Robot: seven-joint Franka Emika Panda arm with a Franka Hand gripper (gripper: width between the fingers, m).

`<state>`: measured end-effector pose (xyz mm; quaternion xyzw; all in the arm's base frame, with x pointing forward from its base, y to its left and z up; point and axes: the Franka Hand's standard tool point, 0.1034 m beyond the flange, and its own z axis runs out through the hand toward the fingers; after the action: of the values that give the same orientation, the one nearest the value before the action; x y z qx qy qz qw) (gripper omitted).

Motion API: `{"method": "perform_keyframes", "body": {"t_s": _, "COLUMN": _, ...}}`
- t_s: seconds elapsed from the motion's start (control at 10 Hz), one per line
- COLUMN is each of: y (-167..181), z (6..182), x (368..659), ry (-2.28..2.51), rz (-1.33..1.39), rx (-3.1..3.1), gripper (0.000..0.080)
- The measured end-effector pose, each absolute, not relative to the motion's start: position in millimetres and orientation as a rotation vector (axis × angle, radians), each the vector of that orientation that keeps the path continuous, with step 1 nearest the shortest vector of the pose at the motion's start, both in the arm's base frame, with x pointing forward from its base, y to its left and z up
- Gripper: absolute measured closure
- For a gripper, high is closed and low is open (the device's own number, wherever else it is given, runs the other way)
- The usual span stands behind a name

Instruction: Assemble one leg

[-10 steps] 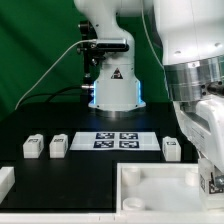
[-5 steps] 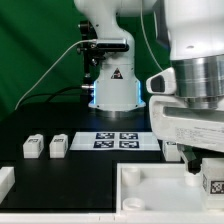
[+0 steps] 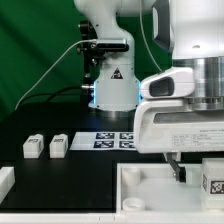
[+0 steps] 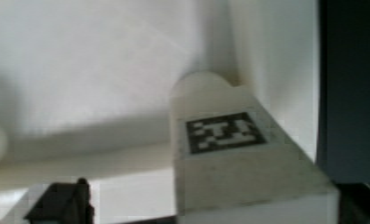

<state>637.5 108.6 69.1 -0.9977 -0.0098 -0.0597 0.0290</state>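
One leg [image 4: 226,140], a white stubby post with a black-and-white tag, fills the wrist view and rests against the large white panel [image 4: 93,90]. In the exterior view this leg [image 3: 212,183] shows at the right edge, over the panel [image 3: 150,185]. My gripper [image 4: 208,208] is right at the leg. One dark finger [image 4: 61,200] stands apart from the leg's side with white showing between them, so the jaws are open. In the exterior view the gripper [image 3: 195,174] hangs under the big white hand. Two more legs [image 3: 33,147] [image 3: 58,146] stand at the exterior view's left.
The marker board [image 3: 112,140] lies in front of the robot base [image 3: 112,85]. The white hand hides the table to the right of the marker board. A white block corner [image 3: 5,180] shows at the lower left edge.
The hand has swung toward the exterior view's left and now covers the fourth leg next to the marker board. The tagged leg at the right edge has stayed in place.
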Motion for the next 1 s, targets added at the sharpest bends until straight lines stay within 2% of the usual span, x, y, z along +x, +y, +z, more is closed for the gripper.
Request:
{"method": "perform_keyframes", "body": {"t_s": 0.2, "y": 109.4, "z": 69.2, "x": 638.0, "ry": 0.044, "rz": -0.188, "rx": -3.071, "gripper": 0.0151}}
{"method": "perform_keyframes", "body": {"t_s": 0.3, "y": 109.4, "z": 69.2, "x": 638.0, "ry": 0.109, "rz": -0.186, "rx": -3.066, "gripper": 0.0264}}
{"method": "perform_keyframes", "body": {"t_s": 0.4, "y": 110.3, "z": 69.3, "x": 637.9, "ry": 0.28, "rz": -0.179, "rx": -3.047, "gripper": 0.0264}}
{"method": "perform_keyframes", "body": {"t_s": 0.5, "y": 111.0, "z": 69.3, "x": 637.8, "ry": 0.409, "rz": -0.173, "rx": -3.025, "gripper": 0.0446}}
{"method": "perform_keyframes", "body": {"t_s": 0.6, "y": 111.0, "z": 69.2, "x": 637.6, "ry": 0.57, "rz": -0.163, "rx": -2.99, "gripper": 0.0508}}
{"method": "perform_keyframes", "body": {"t_s": 1.0, "y": 104.8, "z": 67.4, "x": 633.4, "ry": 1.529, "rz": -0.058, "rx": -2.583, "gripper": 0.0508}}
